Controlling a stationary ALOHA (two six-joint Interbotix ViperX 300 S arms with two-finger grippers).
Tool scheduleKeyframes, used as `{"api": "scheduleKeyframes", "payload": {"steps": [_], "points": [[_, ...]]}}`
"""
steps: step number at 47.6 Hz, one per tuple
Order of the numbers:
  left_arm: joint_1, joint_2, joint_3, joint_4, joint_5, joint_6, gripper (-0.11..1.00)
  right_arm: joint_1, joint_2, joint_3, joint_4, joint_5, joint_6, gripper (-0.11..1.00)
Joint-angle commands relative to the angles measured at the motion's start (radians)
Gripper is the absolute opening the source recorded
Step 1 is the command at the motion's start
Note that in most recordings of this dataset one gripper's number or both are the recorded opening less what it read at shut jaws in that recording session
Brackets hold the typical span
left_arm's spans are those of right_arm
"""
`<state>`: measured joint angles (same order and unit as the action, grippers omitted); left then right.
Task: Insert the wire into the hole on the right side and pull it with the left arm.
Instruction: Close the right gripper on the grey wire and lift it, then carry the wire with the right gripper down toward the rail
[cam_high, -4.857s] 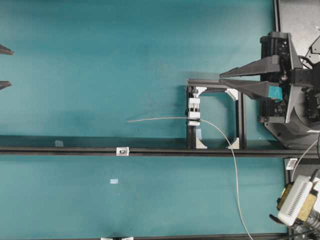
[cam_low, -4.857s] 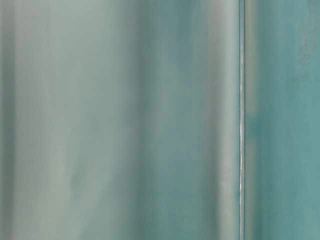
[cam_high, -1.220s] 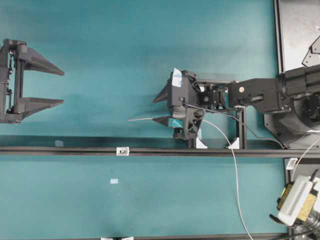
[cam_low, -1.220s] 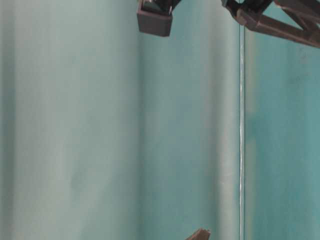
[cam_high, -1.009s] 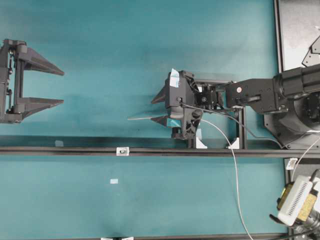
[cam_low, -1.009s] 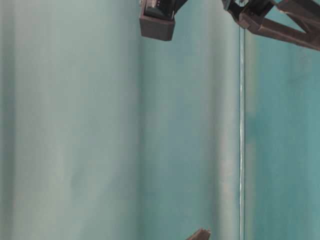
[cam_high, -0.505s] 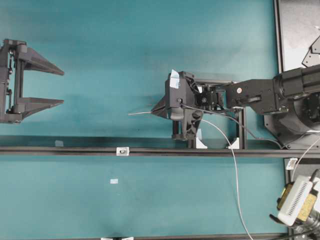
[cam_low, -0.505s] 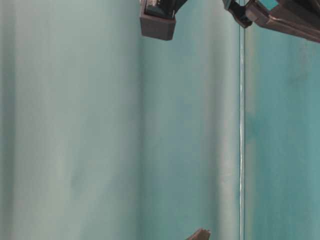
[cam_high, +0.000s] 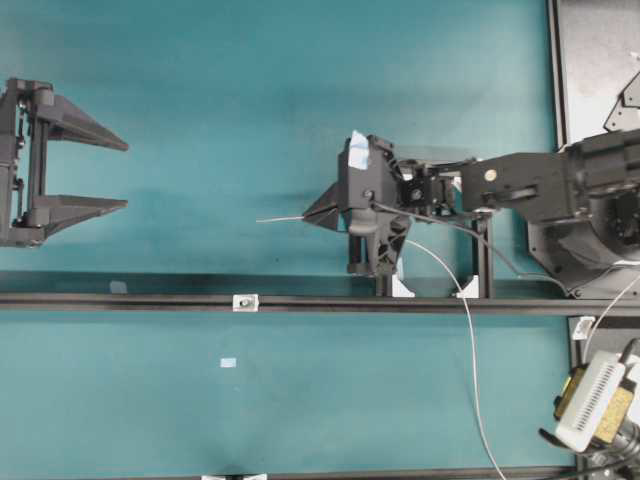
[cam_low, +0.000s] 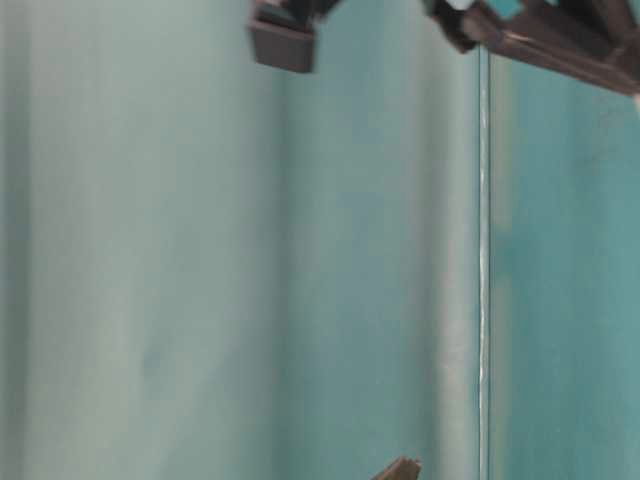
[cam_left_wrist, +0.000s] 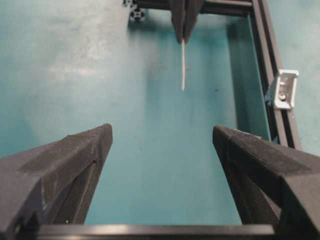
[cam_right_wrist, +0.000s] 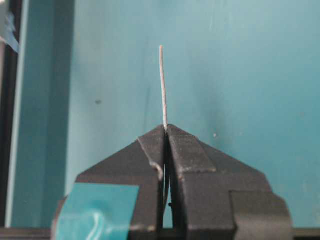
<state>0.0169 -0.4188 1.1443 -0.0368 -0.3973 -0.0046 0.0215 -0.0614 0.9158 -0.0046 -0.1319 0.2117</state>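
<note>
Pinching the wire (cam_right_wrist: 161, 85) in my clenched right fingers (cam_right_wrist: 165, 131), stiff tip jutting toward worktop's left edge | left fingers (cam_left_wrist: 80, 155) released, well apart from it | step: wire gripped, hole hidden | next: aim tip squarely at hole.

One wire (cam_high: 470, 350), two robot arms, one long black rail (cam_high: 150, 301) and one small white block (cam_high: 244, 302)

The right gripper (cam_high: 308, 216) reached out from the right edge of the tabletop to the wire (cam_high: 281, 219), closed its fingers on it, and lifted the stiff tip a little toward the far edge.
</note>
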Motion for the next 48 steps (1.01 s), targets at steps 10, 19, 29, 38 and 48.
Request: {"api": "scheduleKeyframes", "payload": {"steps": [10, 19, 29, 38, 48], "points": [[0.005, -0.005, -0.02, -0.003, -0.008, -0.002, 0.56, 0.005, -0.107, 0.021, -0.002, 0.028, -0.002, 0.01], [0.005, -0.005, -0.028, -0.003, -0.008, -0.002, 0.55, 0.005, -0.164, 0.025, -0.002, 0.052, -0.003, 0.01], [0.005, -0.005, -0.031, -0.003, -0.008, -0.002, 0.55, 0.005, -0.241, 0.023, -0.005, 0.109, -0.006, 0.01], [0.005, -0.005, -0.038, -0.003, -0.012, -0.002, 0.55, 0.005, -0.287, 0.032, -0.006, 0.124, -0.003, 0.01], [0.005, -0.005, -0.015, -0.008, -0.078, -0.003, 0.55, 0.006, -0.29, 0.072, -0.005, 0.04, 0.002, 0.01]]}}
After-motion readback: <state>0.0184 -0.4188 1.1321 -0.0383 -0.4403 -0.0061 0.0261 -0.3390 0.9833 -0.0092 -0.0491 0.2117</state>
